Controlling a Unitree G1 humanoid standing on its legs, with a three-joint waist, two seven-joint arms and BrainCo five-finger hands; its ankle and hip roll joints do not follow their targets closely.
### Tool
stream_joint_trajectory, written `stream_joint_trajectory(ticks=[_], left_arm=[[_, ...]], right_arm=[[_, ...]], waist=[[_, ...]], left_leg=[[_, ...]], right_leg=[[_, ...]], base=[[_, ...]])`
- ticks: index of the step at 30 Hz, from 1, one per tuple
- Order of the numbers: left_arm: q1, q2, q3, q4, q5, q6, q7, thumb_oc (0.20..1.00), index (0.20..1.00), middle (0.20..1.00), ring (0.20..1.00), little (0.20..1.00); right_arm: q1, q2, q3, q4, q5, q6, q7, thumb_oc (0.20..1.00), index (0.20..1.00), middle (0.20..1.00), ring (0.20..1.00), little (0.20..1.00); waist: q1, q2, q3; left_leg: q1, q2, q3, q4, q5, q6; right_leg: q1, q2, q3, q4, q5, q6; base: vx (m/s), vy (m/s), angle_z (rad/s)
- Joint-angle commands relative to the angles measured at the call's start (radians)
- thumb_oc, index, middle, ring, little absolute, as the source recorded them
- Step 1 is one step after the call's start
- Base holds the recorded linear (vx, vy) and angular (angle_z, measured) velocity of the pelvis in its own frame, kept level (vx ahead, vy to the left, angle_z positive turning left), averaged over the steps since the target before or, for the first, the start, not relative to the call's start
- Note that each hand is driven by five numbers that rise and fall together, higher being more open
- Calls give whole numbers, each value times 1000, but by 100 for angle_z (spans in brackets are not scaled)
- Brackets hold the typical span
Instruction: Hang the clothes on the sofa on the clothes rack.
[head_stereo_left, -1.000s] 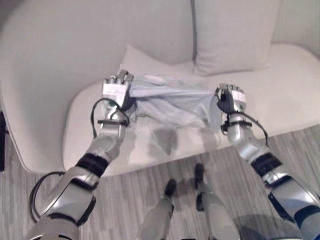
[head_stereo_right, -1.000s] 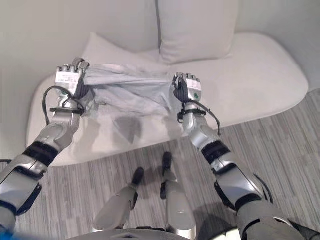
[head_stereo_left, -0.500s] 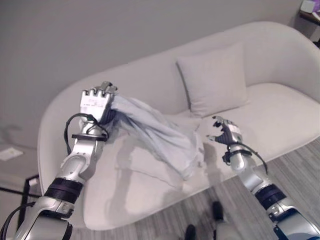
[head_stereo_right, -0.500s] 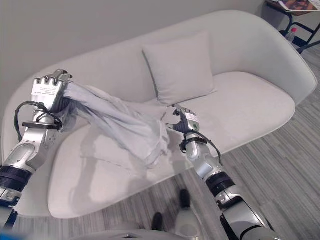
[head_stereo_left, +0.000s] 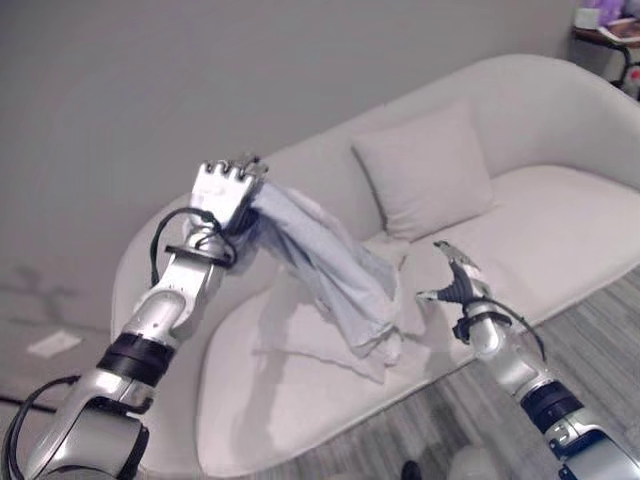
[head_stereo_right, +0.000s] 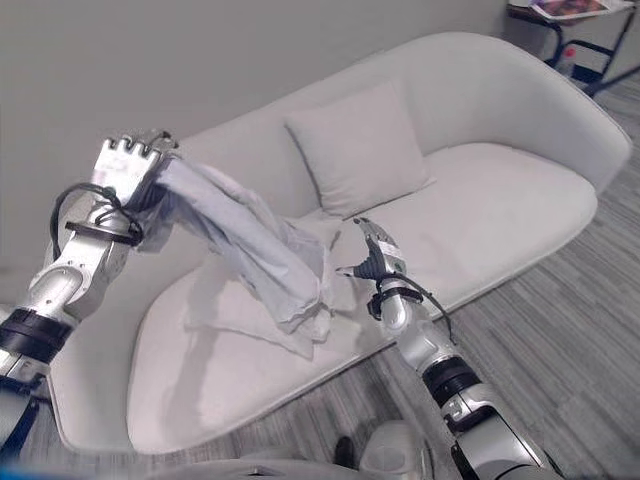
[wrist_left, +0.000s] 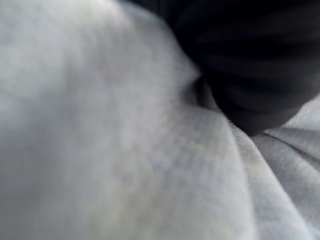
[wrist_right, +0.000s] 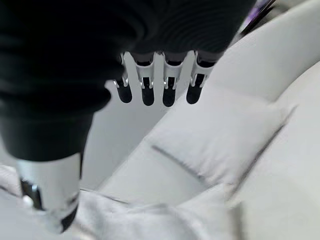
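A pale grey-blue garment (head_stereo_left: 330, 275) hangs from my left hand (head_stereo_left: 228, 192), which is raised above the sofa's left part and shut on one end of it. The cloth droops down to the right, its lower end bunched just over the seat (head_stereo_right: 300, 305). Up close in the left wrist view the same cloth (wrist_left: 100, 130) lies against the hand's dark cover. My right hand (head_stereo_left: 456, 285) hovers beside the cloth's lower end, open and holding nothing, its fingers (wrist_right: 155, 85) straight.
A white curved sofa (head_stereo_left: 560, 210) spans the view, with a pale cushion (head_stereo_left: 425, 165) leaning on its backrest. Another pale cushion (head_stereo_left: 300, 335) lies flat on the seat under the garment. A dark-framed stand with items (head_stereo_right: 570, 25) stands at the far right. Striped grey floor (head_stereo_right: 560, 330) lies in front.
My right hand has let go of the garment and opened. My left hand has lifted its end higher, so the cloth now hangs from it alone. The camera has tilted up.
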Motion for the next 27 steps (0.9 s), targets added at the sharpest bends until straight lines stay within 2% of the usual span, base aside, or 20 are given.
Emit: stream_joint_trajectory(ticks=[1,5,6,14,18,27], left_arm=[[-48,18,44,-26,-38,-5,27,200,200,200,200,200],[-56,8,27,-30,-38,-7,23,200,200,200,200,200],[-77,-33,5,-20,-53,-3,25,200,200,200,200,200],[-126,-141,-63,5,-76,1,24,200,200,200,200,200],[-147,-218,-85,-20,-106,6,27,200,200,200,200,200],[-261,-295,-139,-34,-138,24,50,200,200,200,200,200]], right_arm=[[-23,39,56,-31,54,-56,17,1000,1000,1000,1000,1000],[-25,56,72,-25,60,-56,27,1000,1000,1000,1000,1000],[-33,86,101,19,82,-52,35,1000,1000,1000,1000,1000],[-70,186,170,103,190,-56,79,1000,1000,1000,1000,1000],[-118,255,188,211,193,-22,60,1000,1000,1000,1000,1000],[-182,359,204,410,236,29,53,1000,1000,1000,1000,1000]], waist=[[-15,-39,-131],[-17,-39,-133],[-25,-44,-132],[-21,-62,-143],[-8,-67,-145],[11,-64,-143]], left_leg=[[-61,-41,-17,-41,-59,7],[-62,-40,-25,-41,-57,7],[-66,-37,-41,-41,-52,8],[-67,-34,-63,-41,-50,7],[-72,-36,-76,-41,-49,10],[-90,-44,-94,-41,-43,13]], right_leg=[[-80,17,42,-13,101,-12],[-74,23,41,-25,91,-17],[-74,33,48,-23,85,-24],[-73,27,39,-17,85,-26],[-73,18,33,-17,85,-26],[-71,-1,10,-27,97,-19]], base=[[-1,-34,2],[1,-31,-1],[-9,-72,15],[17,-22,18],[29,18,10],[24,16,16]])
